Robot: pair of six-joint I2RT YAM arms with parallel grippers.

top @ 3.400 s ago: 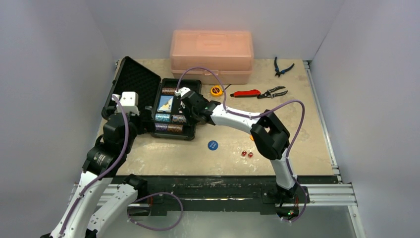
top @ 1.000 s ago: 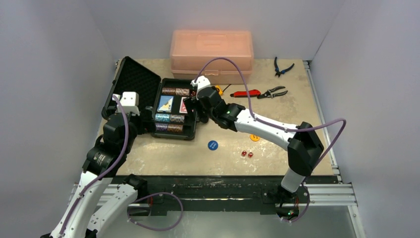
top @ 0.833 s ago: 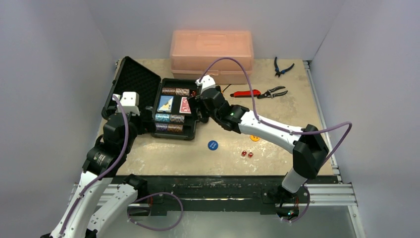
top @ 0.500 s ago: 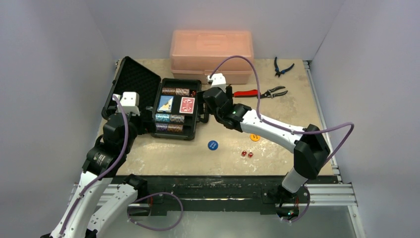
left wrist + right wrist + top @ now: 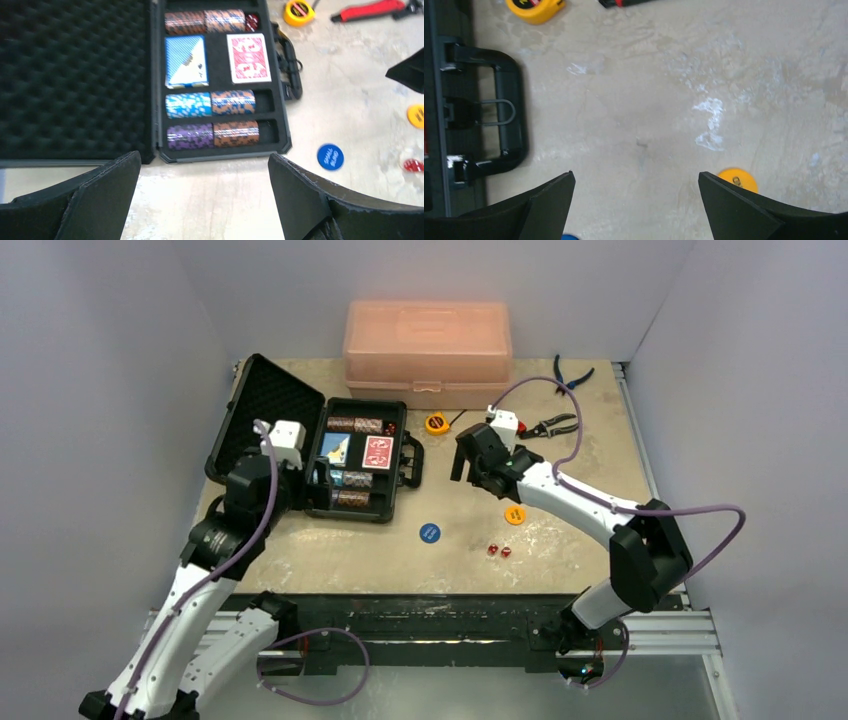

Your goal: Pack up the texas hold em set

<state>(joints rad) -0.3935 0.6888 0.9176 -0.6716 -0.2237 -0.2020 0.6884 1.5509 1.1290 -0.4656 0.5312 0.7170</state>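
The black briefcase point(image 5: 392, 502) lies open at the left, its foam lid point(image 5: 265, 412) tilted back. In the left wrist view its tray point(image 5: 225, 152) holds chip stacks point(image 5: 210, 103), a blue deck point(image 5: 186, 61), a red deck point(image 5: 248, 57) and a red die point(image 5: 251, 21). My left gripper point(image 5: 204, 159) hovers open over the table at the case's near edge, empty. My right gripper point(image 5: 636, 176) is open and empty over bare table, right of the case handle point(image 5: 506, 107). On the table lie a blue disc point(image 5: 428, 532), a yellow disc point(image 5: 514, 515) and two red dice point(image 5: 498, 551).
A translucent pink box point(image 5: 428, 350) stands at the back. A yellow tape measure point(image 5: 435, 423), a red-handled tool point(image 5: 497, 427), pliers point(image 5: 553, 424) and blue cutters point(image 5: 570, 375) lie at the back right.
My right gripper has pulled away from the case to the right, leaving the red deck in the tray. My left arm has swung in toward the case's near edge.
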